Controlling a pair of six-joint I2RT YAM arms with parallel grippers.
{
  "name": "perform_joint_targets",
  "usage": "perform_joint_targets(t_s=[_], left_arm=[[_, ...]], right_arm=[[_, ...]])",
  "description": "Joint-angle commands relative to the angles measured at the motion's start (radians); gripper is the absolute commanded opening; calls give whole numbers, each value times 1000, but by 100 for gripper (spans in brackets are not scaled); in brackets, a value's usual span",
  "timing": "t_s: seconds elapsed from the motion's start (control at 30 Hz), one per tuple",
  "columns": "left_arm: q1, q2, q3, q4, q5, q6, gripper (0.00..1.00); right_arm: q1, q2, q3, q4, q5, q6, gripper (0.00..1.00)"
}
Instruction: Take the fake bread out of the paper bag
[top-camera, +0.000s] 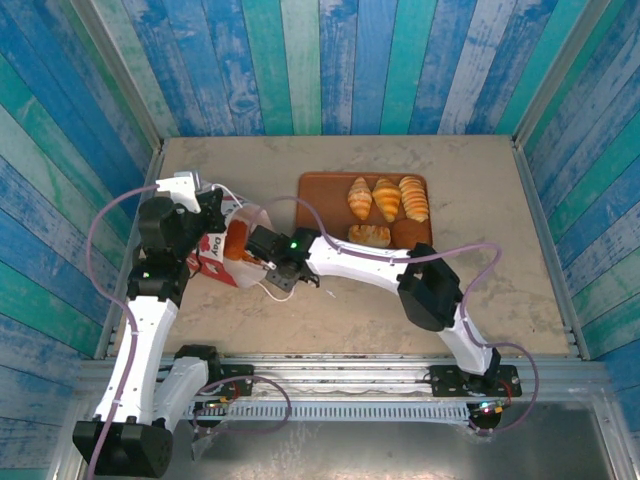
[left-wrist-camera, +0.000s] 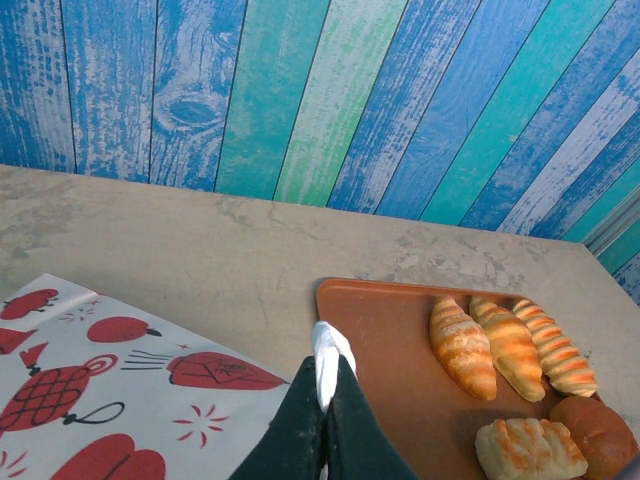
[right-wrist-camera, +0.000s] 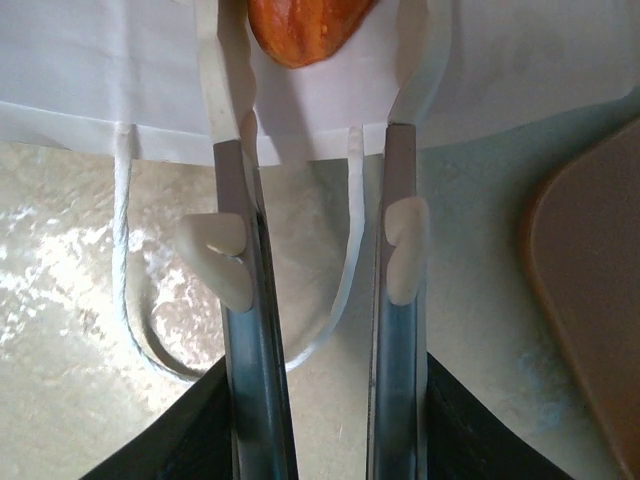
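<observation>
The right gripper (right-wrist-camera: 318, 95), half open and empty, reaches into the paper bag (top-camera: 215, 250); an orange bread (right-wrist-camera: 300, 25) lies just ahead between its fingers. It is probably light, stiff and slick, so pinch its middle. The left gripper (left-wrist-camera: 328, 385) clamps a white handle (left-wrist-camera: 330, 340). The bag's depth is hidden. Beyond, five more sit on the tray (top-camera: 320, 190).

Left jaws shut; right jaws partly apart

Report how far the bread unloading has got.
Done: five pieces of fake bread lie on the tray. In hand: left pincer shut on the paper bag, right pincer open around an orange-brown piece at the bag's mouth. Left: lift that piece out; anything deeper is hidden.
</observation>
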Motion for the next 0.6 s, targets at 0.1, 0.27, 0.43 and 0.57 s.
perform_joint_targets(t_s=[0.1,0.27,0.43,0.57], left_arm=[[2,-7,11,15,-20,-6,0],[0,-7,12,18,-17,1,0],[0,-2,11,23,-15,7,0],[1,-1,8,23,-10,13,0]], right_arm=[[-2,-158,-125,95,-74,-37,42],[-2,-229,-199,122,-70,-37,42],[-2,-298,-285,172,-57,-28,43],[-2,-356,-351,231,-59,-9,43]])
